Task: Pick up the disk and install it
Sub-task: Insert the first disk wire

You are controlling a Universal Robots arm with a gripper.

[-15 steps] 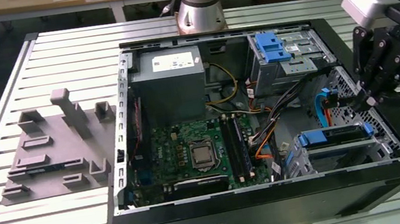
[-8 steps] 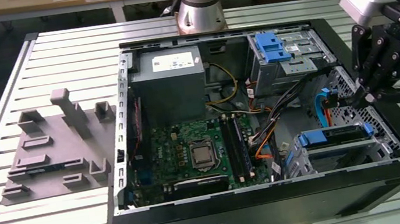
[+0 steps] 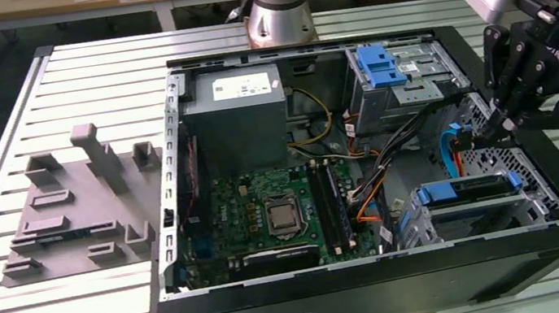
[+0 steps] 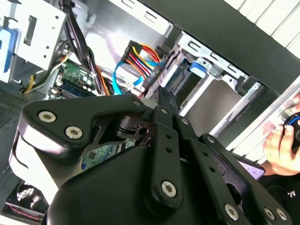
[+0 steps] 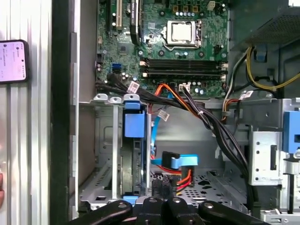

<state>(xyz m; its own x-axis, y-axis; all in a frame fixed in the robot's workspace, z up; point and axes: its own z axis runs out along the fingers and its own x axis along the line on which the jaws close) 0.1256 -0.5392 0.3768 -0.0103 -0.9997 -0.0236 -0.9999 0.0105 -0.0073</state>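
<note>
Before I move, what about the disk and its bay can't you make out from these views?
- First wrist view: the silver-grey hard drive in its blue plastic carrier sits edge-on in the metal drive cage; its label and connector end are hidden.
- Second wrist view: the body of the black gripper covers the lower cage.
- Exterior view: the cage walls hide how deep the drive sits.

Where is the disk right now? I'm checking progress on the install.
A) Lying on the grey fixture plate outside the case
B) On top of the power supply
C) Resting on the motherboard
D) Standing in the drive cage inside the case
D: the disk, with its blue carrier, stands in the metal drive cage inside the case; the gripper is beside that cage.
</note>
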